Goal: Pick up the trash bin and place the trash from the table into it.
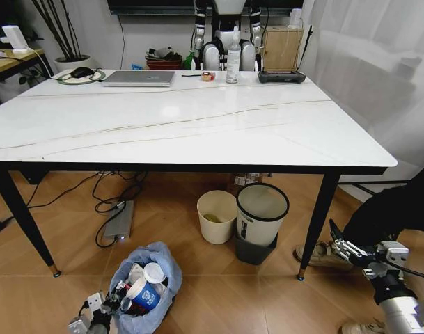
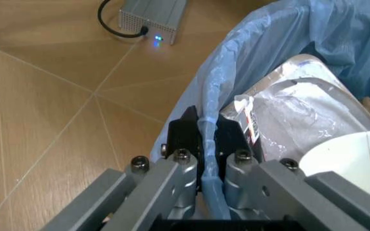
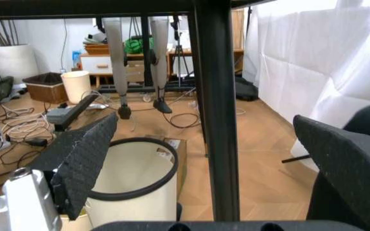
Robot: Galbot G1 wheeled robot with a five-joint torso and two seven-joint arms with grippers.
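Judging by the cleared table [image 1: 198, 132], you are nearly finishing: left gripper [image 2: 205, 144] is pinching the rim of the trash bin [image 1: 143, 282] liner, full of trash [image 1: 143, 287], at seven o'clock, while right gripper [image 1: 347, 248] is idling wide at four.

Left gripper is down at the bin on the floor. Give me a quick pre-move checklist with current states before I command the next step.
1. Left gripper gripping the trash bin liner rim: ok, fingers shut on the blue bag edge.
2. Bin upright on the floor: ok, standing left of the table leg area.
3. Trash inside the bin: ok, cup, packet and wrappers sit in the bag.
4. Litter left on the table: ok, none seen; a laptop and spray bottle remain.
5. Right gripper free: ok, open, holding nothing, low beside the table leg.
6. Grip catches the bin's rigid wall, not just the bag: cannot tell.
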